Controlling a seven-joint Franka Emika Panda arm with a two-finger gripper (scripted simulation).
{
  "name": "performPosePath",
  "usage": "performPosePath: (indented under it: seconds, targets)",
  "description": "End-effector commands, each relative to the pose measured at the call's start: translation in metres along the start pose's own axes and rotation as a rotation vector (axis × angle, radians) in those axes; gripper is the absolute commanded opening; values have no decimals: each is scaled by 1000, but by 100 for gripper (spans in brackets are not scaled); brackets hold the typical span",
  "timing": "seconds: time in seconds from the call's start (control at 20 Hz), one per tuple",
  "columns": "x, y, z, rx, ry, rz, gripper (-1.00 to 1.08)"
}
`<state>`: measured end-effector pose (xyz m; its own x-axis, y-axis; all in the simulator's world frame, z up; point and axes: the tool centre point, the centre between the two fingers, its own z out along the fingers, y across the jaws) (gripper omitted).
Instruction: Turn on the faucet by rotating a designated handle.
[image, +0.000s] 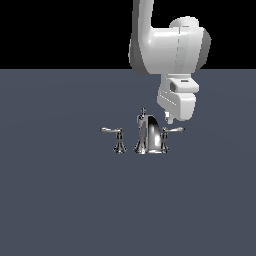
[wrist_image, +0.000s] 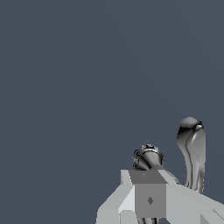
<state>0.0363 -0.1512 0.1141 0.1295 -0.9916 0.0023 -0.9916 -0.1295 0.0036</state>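
Overhead, the white arm (image: 167, 47) reaches down beside the faucet (image: 149, 135), which stands on the grey bench (image: 60, 200). Its pincer (image: 169, 119) hangs just above the handle (image: 172, 130) set close against the spout; whether the pincer is released or clenched cannot be told. A matching lever (image: 112, 131) stands apart on the spout's far side.
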Motion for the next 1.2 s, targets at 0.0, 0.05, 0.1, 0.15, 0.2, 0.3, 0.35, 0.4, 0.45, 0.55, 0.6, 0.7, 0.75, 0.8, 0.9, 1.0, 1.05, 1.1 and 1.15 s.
performPosePath:
  seconds: [0.0, 0.05, 0.1, 0.15, 0.2, 0.3, 0.35, 0.4, 0.45, 0.55, 0.6, 0.7, 0.75, 0.8, 0.9, 1.0, 1.05, 1.1, 1.15]
  targets:
    - [10, -3, 9, 2, 0, 40, -100]
    - [13, -3, 12, 2, 0, 52, -100]
    - [16, -4, 14, 2, 0, 63, -100]
    - [18, -4, 16, 3, -1, 72, -100]
    - [20, -5, 18, 3, -1, 79, -100]
    - [22, -5, 20, 3, -1, 89, -100]
    - [23, -5, 21, 3, -2, 92, -100]
    - [23, -5, 21, 3, -2, 93, -100]
    - [23, -5, 21, 3, -2, 93, -100]
    - [22, -5, 20, 4, -2, 90, -100]
    - [22, -5, 20, 4, -2, 90, -100]
    - [22, -5, 20, 4, -2, 90, -100]
    - [22, -5, 20, 4, -2, 90, -100]
    - [24, -2, 20, 4, -2, 90, -100]
    - [26, 5, 20, 4, -2, 90, -100]
    - [28, 12, 20, 4, -2, 90, -100]
    - [29, 16, 20, 4, -2, 90, -100]
    - [30, 19, 20, 4, -2, 90, -100]
    - [31, 23, 20, 4, -2, 90, -100]
